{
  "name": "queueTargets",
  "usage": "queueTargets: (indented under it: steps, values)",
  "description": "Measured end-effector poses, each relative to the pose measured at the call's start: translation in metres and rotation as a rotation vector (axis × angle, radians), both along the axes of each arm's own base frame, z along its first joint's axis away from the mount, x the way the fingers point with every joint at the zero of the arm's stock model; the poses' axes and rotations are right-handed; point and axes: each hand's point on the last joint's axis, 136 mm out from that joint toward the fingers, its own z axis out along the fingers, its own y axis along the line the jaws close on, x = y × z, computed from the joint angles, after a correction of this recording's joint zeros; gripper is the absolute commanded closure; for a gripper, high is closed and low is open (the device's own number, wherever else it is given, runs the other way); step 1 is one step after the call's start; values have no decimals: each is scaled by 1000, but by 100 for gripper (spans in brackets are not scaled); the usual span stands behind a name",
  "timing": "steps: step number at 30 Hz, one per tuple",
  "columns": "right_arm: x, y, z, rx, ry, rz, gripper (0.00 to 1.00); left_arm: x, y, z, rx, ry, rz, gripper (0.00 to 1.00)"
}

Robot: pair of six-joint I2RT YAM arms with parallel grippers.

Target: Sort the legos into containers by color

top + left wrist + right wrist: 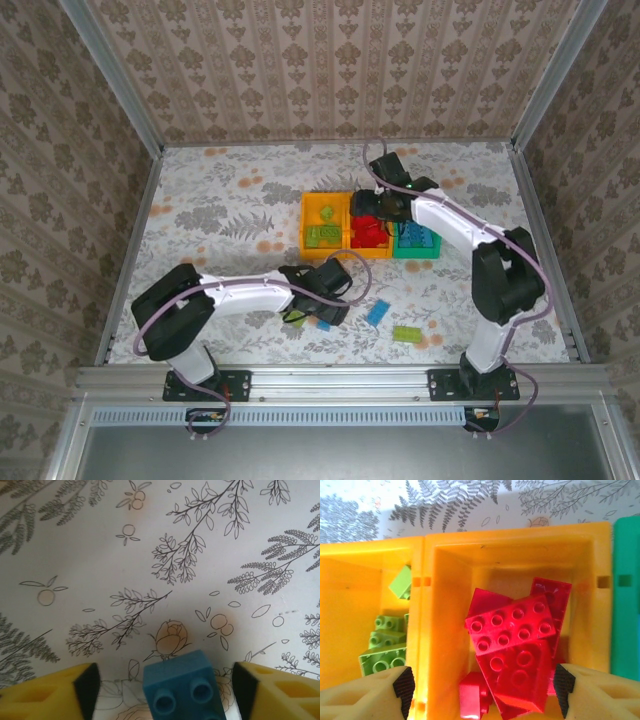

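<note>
Blue brick (181, 685) sits between the spread fingers of the left gripper (320, 300), touching neither, near the tabletop's near edge. The right gripper (484, 685) hangs open and empty over the middle orange bin (510, 535), which holds red legos (512, 630), mid-tabletop.

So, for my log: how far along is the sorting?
Done: lime bricks in the left yellow bin, red bricks in the middle bin. In hand: the open left tool straddles a blue brick. Left: another blue brick and two green bricks, loose.
</note>
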Motion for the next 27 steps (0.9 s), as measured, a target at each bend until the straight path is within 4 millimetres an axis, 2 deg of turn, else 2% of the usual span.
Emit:
queueTargets:
  steps: [4, 8, 13, 19, 23, 27]
  values:
    - [-15, -9, 29, 25, -60, -4, 19, 1, -1, -6, 21, 10, 4, 51]
    - [-25, -31, 53, 48, -119, -41, 19, 4, -2, -7, 40, 10, 15, 73]
    - [-35, -72, 64, 53, -152, -127, 19, 6, -9, -4, 31, 14, 9, 77]
    - [-58, -117, 59, 20, -157, -224, 19, 10, -27, 6, -19, 23, -15, 78]
    - [-75, -133, 42, 0, -127, -260, 19, 30, -52, 33, -96, -14, -27, 78]
    - [-92, -149, 20, -20, -85, -297, 19, 66, -85, 72, -186, -90, -42, 77]
